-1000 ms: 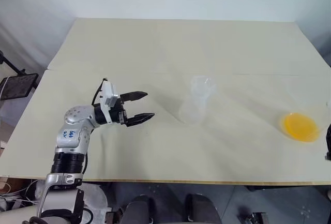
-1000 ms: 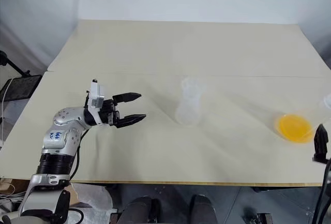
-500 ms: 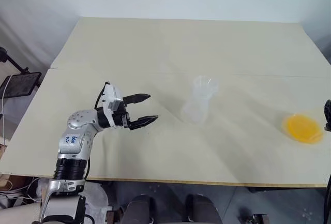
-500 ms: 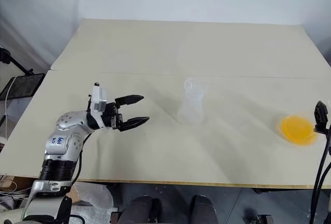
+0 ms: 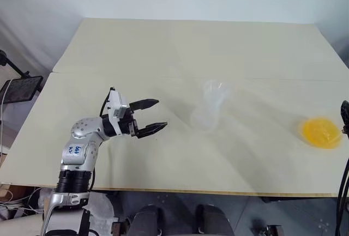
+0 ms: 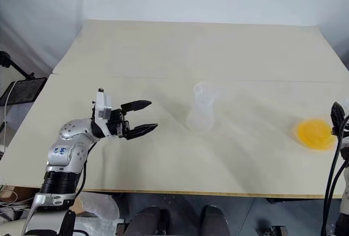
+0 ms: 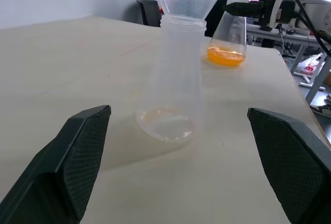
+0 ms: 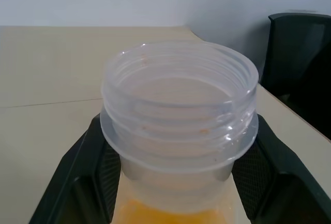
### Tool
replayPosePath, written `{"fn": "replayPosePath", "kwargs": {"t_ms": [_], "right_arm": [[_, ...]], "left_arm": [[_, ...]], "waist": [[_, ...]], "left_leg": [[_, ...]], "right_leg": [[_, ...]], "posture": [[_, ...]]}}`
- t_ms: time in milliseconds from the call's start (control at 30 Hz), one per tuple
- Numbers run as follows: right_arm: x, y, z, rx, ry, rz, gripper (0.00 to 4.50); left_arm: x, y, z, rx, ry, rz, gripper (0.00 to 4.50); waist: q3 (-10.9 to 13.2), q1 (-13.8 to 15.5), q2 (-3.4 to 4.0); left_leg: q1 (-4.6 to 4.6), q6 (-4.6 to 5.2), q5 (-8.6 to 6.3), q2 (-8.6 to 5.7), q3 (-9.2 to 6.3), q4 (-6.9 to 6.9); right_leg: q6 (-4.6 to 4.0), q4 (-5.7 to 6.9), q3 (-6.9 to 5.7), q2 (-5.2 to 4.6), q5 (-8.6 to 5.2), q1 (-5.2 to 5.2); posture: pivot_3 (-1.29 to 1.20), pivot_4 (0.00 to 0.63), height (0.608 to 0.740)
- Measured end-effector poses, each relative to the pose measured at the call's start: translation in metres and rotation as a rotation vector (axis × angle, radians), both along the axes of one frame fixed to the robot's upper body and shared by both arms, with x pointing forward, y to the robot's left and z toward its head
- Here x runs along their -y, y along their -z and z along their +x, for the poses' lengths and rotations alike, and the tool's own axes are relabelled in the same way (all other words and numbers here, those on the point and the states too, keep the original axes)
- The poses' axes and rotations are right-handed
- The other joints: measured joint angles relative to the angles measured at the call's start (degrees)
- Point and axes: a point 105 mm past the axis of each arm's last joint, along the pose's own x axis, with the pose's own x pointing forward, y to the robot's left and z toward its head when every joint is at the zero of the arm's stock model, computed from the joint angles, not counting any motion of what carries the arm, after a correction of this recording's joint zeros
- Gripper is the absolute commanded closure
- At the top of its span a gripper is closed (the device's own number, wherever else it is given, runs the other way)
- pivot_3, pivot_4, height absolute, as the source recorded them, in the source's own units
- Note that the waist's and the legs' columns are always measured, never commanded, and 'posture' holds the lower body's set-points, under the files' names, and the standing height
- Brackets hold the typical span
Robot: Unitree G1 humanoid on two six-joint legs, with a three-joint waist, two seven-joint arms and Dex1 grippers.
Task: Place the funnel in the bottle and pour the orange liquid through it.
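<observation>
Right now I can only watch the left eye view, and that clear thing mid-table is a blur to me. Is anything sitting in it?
Observer: Yes. The left wrist view shows a clear funnel seated in the mouth of the bottle.
Operator: And the orange puddle on the right?
Observer: It is no puddle. The orange liquid lies in the bottom of a clear conical flask.
Operator: Is anything holding that flask?
Observer: The right hand is shut on its threaded neck, as the right wrist view shows up close.
</observation>
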Motion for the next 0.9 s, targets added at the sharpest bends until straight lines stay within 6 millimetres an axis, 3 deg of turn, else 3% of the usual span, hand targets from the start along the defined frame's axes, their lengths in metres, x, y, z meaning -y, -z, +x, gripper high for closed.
{"fn": "replayPosePath", "kwargs": {"t_ms": [133, 233, 500, 667, 900], "right_arm": [[-0.036, -0.024, 0.009, 0.065, -0.128, -0.102, 2.05], [-0.080, -0.044, 0.023, 0.056, -0.228, -0.269, 2.05], [-0.180, -0.036, 0.048, -0.065, -0.418, -0.620, 2.05], [-0.201, -0.045, 0.053, -0.015, -0.406, -0.813, 2.05], [-0.211, -0.050, 0.059, 0.041, -0.360, -1.014, 2.05]], "left_arm": [[0.002, -0.003, -0.001, 0.012, 0.000, -0.005, 0.00], [0.003, -0.004, 0.000, 0.013, -0.003, -0.022, 0.00], [0.009, -0.009, 0.001, 0.021, 0.013, -0.045, 0.00], [0.013, -0.010, 0.001, 0.026, 0.020, -0.054, 0.00], [0.021, -0.011, -0.002, 0.043, 0.040, -0.067, 0.00]], "waist": [[0.0, -0.3, 0.03], [0.0, -0.7, 0.03], [0.0, -0.8, 0.01], [0.0, -0.7, 0.00], [0.0, -1.1, -0.02]], "left_leg": [[0.00, 0.00, 0.00, 0.02, 0.00, -0.01], [0.00, -0.01, 0.00, 0.03, -0.02, -0.02], [-0.16, -0.01, 0.01, -0.04, -0.16, 0.00], [-0.20, -0.02, 0.01, -0.05, -0.16, 0.01], [-0.20, -0.02, 0.01, -0.04, -0.17, 0.00]], "right_leg": [[0.00, 0.00, 0.00, 0.01, 0.00, -0.02], [0.00, 0.02, -0.02, 0.01, 0.00, -0.02], [0.00, -0.04, -0.17, -0.03, 0.00, -0.06], [0.00, -0.09, -0.23, -0.05, 0.00, -0.06], [0.00, -0.09, -0.26, -0.04, 0.00, -0.06]], "posture": [[0.00, 0.150, 0.740], [0.00, 0.150, 0.740], [0.00, 0.150, 0.740], [0.00, 0.150, 0.740], [0.00, 0.150, 0.740]]}}
